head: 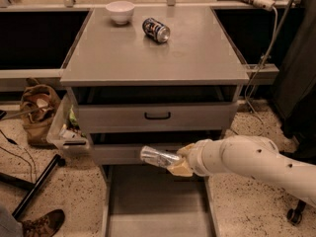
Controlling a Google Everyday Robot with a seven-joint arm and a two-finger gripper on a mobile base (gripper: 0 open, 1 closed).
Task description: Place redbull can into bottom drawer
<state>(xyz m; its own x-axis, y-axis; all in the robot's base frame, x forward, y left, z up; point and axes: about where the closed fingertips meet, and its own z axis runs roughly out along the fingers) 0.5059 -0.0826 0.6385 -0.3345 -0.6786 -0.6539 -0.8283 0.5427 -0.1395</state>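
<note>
The redbull can [157, 156] is a slim shiny silver can, held lying on its side, pointing left. My gripper [180, 161] is shut on its right end, and my white arm [252, 159] comes in from the right. The can hangs in front of the middle drawer front, just above the back of the open bottom drawer [158, 201], a wide shallow grey tray pulled out toward the camera.
A stubby dark blue can [156, 30] lies on the cabinet top [148, 58] beside a white bowl [120, 11]. The top drawer has a black handle [157, 115]. A clear bin [66, 130] and a brown bag [37, 110] stand left. A shoe [42, 223] is at bottom left.
</note>
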